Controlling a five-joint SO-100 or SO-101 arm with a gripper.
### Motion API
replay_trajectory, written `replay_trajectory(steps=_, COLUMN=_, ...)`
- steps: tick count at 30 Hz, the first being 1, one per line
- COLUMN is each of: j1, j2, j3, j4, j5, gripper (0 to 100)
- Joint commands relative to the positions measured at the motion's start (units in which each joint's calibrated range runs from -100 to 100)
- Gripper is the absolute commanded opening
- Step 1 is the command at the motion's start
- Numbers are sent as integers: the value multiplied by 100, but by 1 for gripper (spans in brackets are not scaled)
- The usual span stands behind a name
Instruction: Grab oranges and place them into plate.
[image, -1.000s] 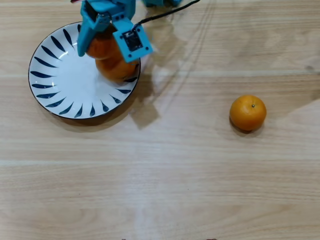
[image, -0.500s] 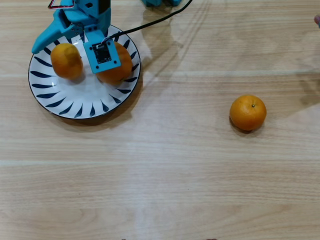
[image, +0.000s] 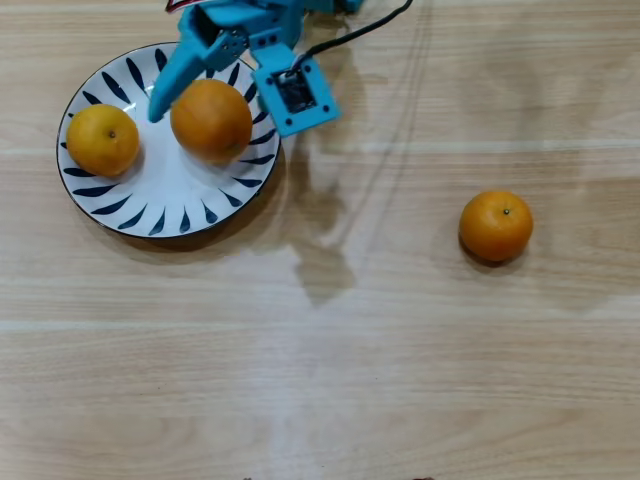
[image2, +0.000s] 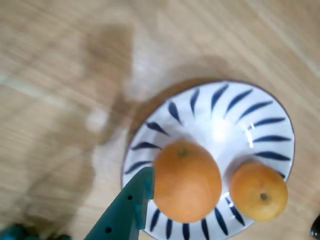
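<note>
The white plate with blue leaf strokes (image: 170, 190) lies at the upper left of the overhead view. A small orange (image: 102, 139) rests on its left side. The large orange (image: 211, 121) is over the plate's right part, slightly blurred. My blue gripper (image: 195, 75) reaches in from the top, jaws apart, with one finger (image: 170, 85) beside the large orange's left. In the wrist view that finger (image2: 131, 202) touches the large orange (image2: 186, 181), the small orange (image2: 259, 190) lies beside it on the plate (image2: 235, 115), and the other finger is barely in frame. A third orange (image: 496, 226) sits on the table to the right.
The table is light wood (image: 320, 380). A black cable (image: 350, 35) runs from the arm towards the top right. The arm's blue camera mount (image: 296, 93) overhangs the plate's right rim.
</note>
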Motion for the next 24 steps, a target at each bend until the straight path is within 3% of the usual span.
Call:
replay_trajectory(steps=1, j1=-1273, j2=-265, j3=-683, j4=167, j5=-607, gripper=40)
replay_trajectory(steps=6, j1=-2660, j2=14, j3=-683, j4=-125, j5=-1370, gripper=33)
replay_trajectory(steps=9, j1=-3345, j2=547, j3=-683, j4=-873, j5=-1747, gripper=29)
replay_trajectory(steps=13, j1=-3740, j2=1071, j3=-683, j4=-1612, j5=-2061, gripper=26)
replay_trajectory(steps=16, j1=-3942, j2=1426, j3=-683, j4=-2119, j5=-2228, gripper=31)
replay_trajectory(steps=21, j1=-4232, j2=1823, j3=-674, j4=-2824, j5=-2317, gripper=48)
replay_trajectory(steps=24, j1=-4337, j2=1967, j3=-475, j4=-3279, j5=-2473, gripper=51)
